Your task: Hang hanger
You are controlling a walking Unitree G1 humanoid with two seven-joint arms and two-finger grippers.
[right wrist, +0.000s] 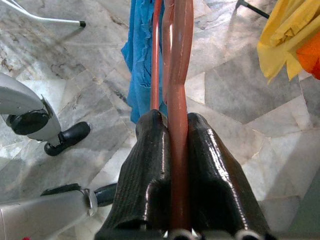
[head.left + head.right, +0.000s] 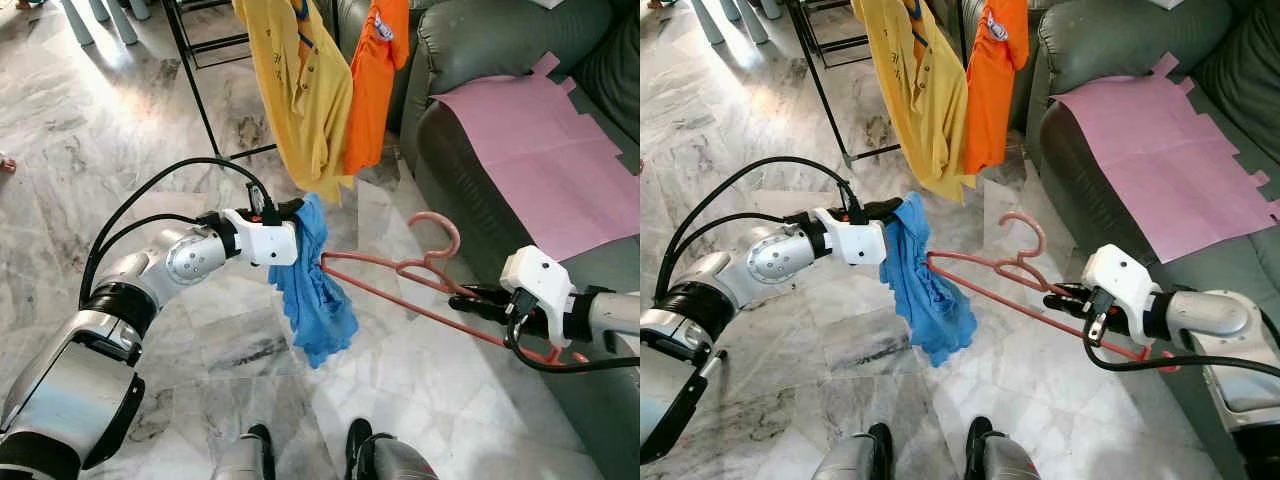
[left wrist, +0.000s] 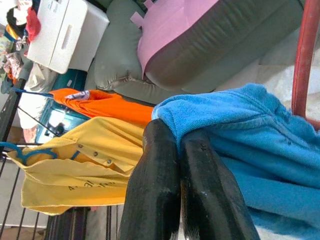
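The right claw (image 2: pixel 478 297) grips the red hanger (image 2: pixel 400 272); the left claw (image 2: pixel 297 208) pinches the blue cloth (image 2: pixel 315 290). The rack (image 2: pixel 200 95) at 12 o'clock is not yet reached, so hanging remains.

Right gripper (image 1: pixel 171 131) was clamped on the pink-red hanger (image 1: pixel 179 60), its two black fingers (image 1: pixel 148 165) pressed against either side of the bar. A blue cloth (image 1: pixel 142 55) hung from the left gripper, above the marble floor (image 1: pixel 75 75). Yellow shirt (image 1: pixel 287 35) edge and the robot's black foot (image 1: pixel 67 137) were also visible.
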